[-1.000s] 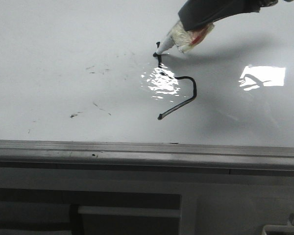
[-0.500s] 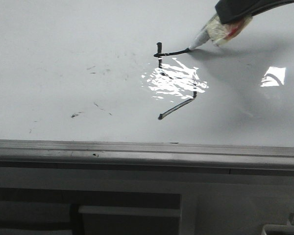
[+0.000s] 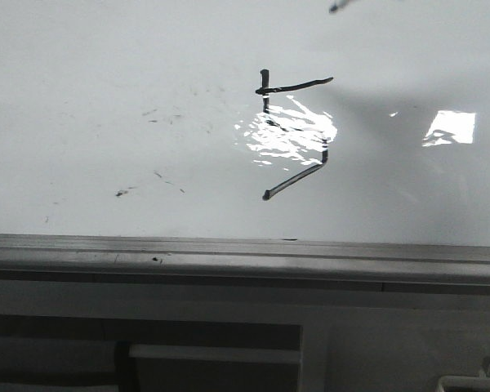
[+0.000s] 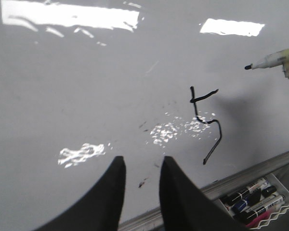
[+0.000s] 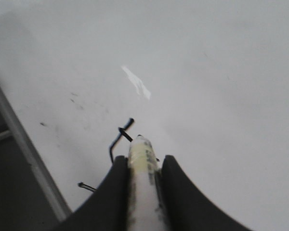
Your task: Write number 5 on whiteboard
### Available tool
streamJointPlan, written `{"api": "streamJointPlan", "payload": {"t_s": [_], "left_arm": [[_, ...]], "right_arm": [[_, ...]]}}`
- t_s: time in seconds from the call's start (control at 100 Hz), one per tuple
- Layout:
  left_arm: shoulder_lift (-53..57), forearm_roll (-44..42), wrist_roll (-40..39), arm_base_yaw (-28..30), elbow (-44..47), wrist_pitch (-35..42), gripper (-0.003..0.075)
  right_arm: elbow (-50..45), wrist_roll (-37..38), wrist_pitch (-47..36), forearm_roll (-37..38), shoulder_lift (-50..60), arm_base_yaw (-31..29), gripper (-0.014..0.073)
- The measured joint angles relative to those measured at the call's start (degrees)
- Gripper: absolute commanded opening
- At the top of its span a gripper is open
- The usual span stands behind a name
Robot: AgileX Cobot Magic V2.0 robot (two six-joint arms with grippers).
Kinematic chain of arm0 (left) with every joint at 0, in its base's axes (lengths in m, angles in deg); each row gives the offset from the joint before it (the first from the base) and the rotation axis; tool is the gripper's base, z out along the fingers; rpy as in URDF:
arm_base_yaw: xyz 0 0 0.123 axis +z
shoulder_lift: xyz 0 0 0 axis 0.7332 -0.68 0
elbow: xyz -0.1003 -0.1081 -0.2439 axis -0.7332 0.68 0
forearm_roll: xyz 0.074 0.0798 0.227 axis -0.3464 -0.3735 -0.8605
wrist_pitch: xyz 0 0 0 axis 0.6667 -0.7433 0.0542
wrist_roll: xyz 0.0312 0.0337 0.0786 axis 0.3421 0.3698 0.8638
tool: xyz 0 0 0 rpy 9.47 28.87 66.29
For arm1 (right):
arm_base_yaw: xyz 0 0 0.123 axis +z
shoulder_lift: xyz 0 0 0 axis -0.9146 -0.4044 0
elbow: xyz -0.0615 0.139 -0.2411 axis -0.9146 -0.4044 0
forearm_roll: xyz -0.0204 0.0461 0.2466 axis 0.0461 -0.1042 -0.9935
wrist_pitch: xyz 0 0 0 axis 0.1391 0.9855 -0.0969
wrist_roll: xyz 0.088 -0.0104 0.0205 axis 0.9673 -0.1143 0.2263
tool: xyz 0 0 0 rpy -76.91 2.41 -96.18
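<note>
The number 5 (image 3: 298,85) stands in thin black strokes on the whiteboard (image 3: 106,82), partly washed out by glare. In the left wrist view the number 5 (image 4: 193,99) shows whole. My right gripper (image 5: 142,161) is shut on a white marker (image 5: 143,192), held above the board with part of the number 5 (image 5: 127,126) beyond its tip. Only the marker tip (image 3: 335,7) shows at the front view's top edge, off the surface. The marker (image 4: 272,60) hangs right of the figure. My left gripper (image 4: 142,163) is open and holds nothing, over the board near its front rail.
A grey metal rail (image 3: 229,253) runs along the board's near edge. Faint black smudges (image 3: 126,193) lie left of the figure. A tray with several spare markers (image 4: 255,197) sits below the rail at the right.
The marker drew the top bar rightward from the vertical stroke, then lifted off up and to the right. The right arm has left the front view except for the marker tip.
</note>
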Motion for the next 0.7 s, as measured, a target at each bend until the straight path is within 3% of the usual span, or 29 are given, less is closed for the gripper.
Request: {"api": "streamJointPlan", "payload": {"t_s": [0.08, 0.39, 0.58, 0.7], "left_arm": [[-0.8, -0.1, 3.8, -0.6, -3.3, -2.5, 0.0383], [-14.0, -0.7, 26.7, -8.1, -17.6, -17.4, 0.0378], [-22.4, -1.2, 30.5, -14.4, -20.7, -19.6, 0.0366], [-25.9, -1.5, 31.6, -18.3, -22.4, -21.0, 0.0333]], "right_arm": [[0.2, -0.2, 1.6, 0.0, 2.8, 1.9, -0.0042], [0.3, -1.9, 5.1, 0.6, 1.0, 12.7, -0.0042], [0.3, -4.8, 5.2, 3.3, -1.4, 22.4, -0.0042], [0.3, -5.1, 4.7, 5.1, -1.7, 25.5, -0.0042]]}}
